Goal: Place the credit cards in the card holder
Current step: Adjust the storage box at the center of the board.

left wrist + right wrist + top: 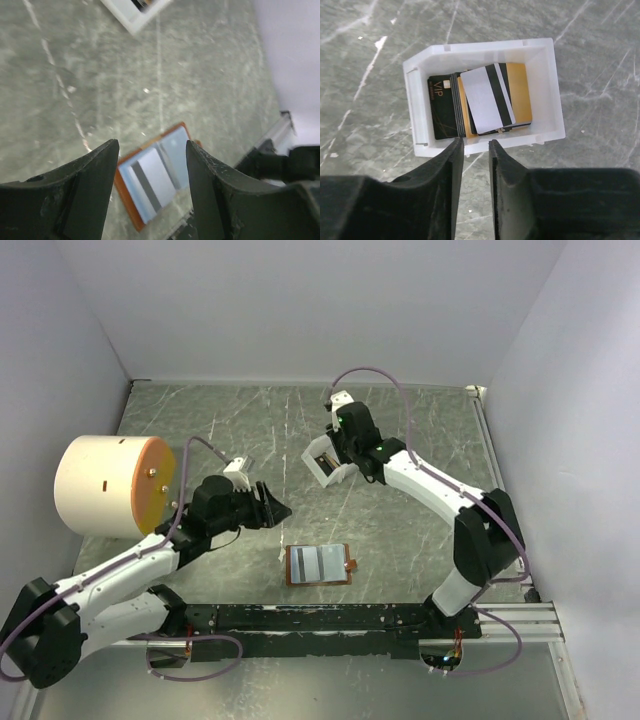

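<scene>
At the far left a cream drum [105,485] with an orange face lay on its side on the grey marbled table [420,540]. Just to its right, the left gripper [152,145] hung above the table with its fingers spread wide and nothing between them. Below and a little to the right of it, near the table's front edge, the card holder [318,565] lay opened flat. Its pale inner pockets faced up, and a pale card [150,180] with a dark stripe showed on them. Farther right and toward the back, a white box [485,95] held the credit cards [480,105] in a loose stack: black, gold, and a pale striped one on top. The right gripper [475,144] hovered at the box's near rim, its fingers a narrow gap apart and pinching nothing.
</scene>
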`<state>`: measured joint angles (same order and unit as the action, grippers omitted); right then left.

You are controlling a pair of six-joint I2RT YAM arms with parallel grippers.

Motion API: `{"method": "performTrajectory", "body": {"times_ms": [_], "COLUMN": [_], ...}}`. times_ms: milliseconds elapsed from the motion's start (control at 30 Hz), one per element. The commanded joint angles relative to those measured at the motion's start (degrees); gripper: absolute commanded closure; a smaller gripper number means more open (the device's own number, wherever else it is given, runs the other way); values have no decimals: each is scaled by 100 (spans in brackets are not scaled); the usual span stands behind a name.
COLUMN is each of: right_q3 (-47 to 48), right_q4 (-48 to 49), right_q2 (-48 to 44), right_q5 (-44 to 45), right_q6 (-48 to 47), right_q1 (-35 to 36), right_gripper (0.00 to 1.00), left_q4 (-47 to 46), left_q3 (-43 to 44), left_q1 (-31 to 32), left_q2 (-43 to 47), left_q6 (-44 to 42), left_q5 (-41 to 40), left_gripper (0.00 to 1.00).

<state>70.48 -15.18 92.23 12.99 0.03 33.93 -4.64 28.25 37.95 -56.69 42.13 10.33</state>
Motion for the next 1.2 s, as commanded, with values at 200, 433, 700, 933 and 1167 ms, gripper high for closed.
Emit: {"method": "performTrajectory", "body": {"times_ms": [200,433,700,933,1167], "right_q3": [522,-72,-757,-854,-958], "right_q4": [-650,-747,-610,-657,-635], "right_q2": [36,-892,-1918,-2161,-2281], "right_q5": [1073,704,384,136,118], "right_q6": [1011,1553,1578,1612,1377], "right_q1": [-15,-18,-18,-17,-18], "right_gripper": [68,67,67,67,67], "left_q4": [-781,-419,-693,-887,-1310], "left_q3": [2032,4028,4848,5120,4850], "left_q1": [-649,-969,-981,-983,-1024], "left_q2": [-2297,-4358,-5490,-6208,-6165], "left_q6": [-2081,-3722,-4689,-4956,-4908], "left_q5": [-102,735,1708,1613,1642], "left_gripper": [32,38,36,37,67]}}
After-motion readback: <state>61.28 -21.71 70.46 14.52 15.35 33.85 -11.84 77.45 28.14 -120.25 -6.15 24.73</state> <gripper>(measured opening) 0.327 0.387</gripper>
